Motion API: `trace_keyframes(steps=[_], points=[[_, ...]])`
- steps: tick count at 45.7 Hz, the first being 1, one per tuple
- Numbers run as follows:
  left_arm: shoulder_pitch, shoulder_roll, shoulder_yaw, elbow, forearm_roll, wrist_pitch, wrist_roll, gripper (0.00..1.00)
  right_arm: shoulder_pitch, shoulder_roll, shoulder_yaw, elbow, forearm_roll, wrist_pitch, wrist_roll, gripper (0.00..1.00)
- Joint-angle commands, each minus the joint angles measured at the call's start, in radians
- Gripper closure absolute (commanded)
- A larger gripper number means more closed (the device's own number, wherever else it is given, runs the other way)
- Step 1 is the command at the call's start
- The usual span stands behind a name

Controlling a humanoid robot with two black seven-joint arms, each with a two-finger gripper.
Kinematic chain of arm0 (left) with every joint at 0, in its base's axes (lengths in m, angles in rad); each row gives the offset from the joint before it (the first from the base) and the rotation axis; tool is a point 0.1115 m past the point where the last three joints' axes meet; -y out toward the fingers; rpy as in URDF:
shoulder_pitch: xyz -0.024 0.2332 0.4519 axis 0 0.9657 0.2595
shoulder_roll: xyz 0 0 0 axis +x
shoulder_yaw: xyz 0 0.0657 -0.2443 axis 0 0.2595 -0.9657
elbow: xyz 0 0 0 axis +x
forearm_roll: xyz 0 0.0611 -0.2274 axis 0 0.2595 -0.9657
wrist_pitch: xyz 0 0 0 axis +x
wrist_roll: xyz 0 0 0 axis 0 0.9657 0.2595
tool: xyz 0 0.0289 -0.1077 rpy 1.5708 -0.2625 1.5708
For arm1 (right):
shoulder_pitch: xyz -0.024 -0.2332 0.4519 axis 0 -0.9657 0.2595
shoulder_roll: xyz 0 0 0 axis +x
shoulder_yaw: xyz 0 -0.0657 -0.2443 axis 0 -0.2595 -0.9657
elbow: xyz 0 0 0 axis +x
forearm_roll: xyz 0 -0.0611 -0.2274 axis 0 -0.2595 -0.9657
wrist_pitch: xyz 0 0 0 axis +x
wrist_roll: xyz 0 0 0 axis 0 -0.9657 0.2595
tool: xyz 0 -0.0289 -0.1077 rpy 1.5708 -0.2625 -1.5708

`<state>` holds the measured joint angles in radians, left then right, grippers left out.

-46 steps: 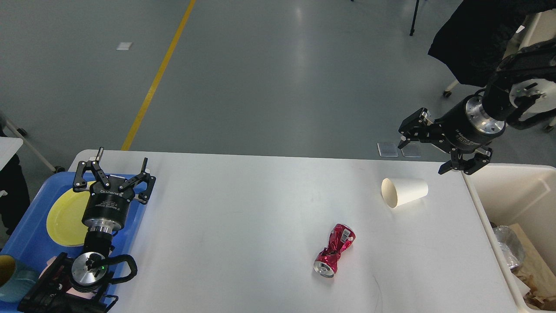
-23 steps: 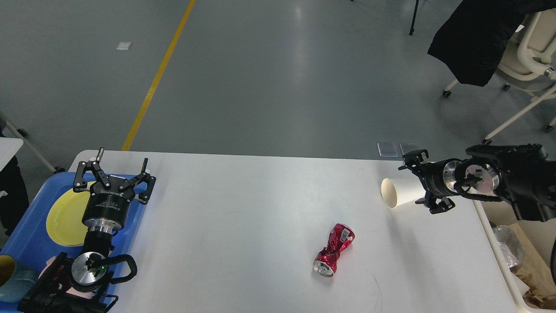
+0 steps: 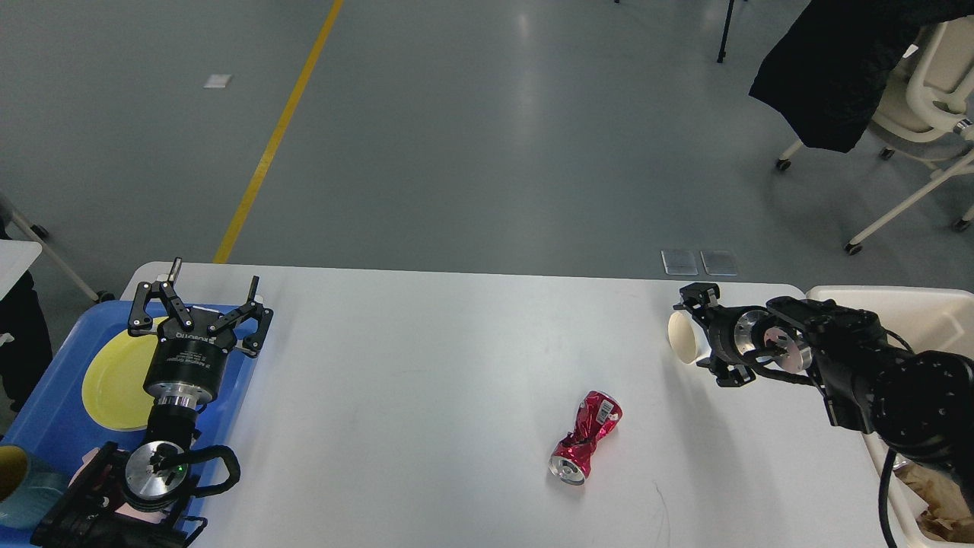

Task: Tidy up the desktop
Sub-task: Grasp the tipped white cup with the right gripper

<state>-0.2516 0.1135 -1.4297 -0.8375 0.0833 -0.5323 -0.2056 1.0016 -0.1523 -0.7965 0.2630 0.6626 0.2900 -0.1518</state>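
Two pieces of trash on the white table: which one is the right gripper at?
The white paper cup, lying on its side near the white desktop's right end. The right gripper straddles it; the crushed red can lies apart, nearer the front edge.

A crushed red can [image 3: 586, 447] lies on its side. A yellow plate [image 3: 114, 384] sits in the blue tray [image 3: 46, 396]. A cream bin [image 3: 883, 301] stands at the far right.
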Motion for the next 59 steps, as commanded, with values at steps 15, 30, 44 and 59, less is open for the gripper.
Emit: trace_keyframes(steps=[15, 30, 44, 59], points=[[0.0, 0.0, 0.0, 0.0, 0.0, 0.0, 0.0, 0.04, -0.032, 0.002, 0.014, -0.022, -0.014, -0.064, 0.0, 0.0], [0.0, 0.0, 0.0, 0.0, 0.001, 0.0, 0.0, 0.04, -0.052, 0.008, 0.057, -0.025, -0.014, -0.12, 0.003, 0.0], [0.0, 0.0, 0.0, 0.0, 0.001, 0.0, 0.0, 0.04, -0.06, 0.031, 0.072, -0.064, -0.012, -0.123, 0.005, 0.0], [0.0, 0.0, 0.0, 0.0, 0.0, 0.0, 0.0, 0.04, -0.067, 0.043, 0.088, -0.062, -0.012, -0.14, 0.006, 0.06]])
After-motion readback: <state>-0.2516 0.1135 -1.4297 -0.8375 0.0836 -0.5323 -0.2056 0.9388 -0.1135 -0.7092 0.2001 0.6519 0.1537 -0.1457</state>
